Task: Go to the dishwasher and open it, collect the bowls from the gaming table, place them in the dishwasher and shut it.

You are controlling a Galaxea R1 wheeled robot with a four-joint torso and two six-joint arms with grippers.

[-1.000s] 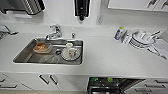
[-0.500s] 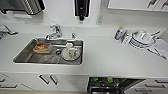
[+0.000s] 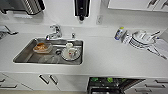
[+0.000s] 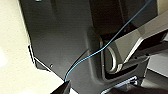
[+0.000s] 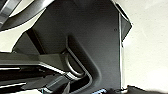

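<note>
head view looks down on the white bench and sink, with the dishwasher open below at the near edge, so bowl collecting seems next; i cannot tell either pincer's state.

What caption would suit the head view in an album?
White kitchen counter with a steel sink holding dishes, above an open dark dishwasher.
</note>
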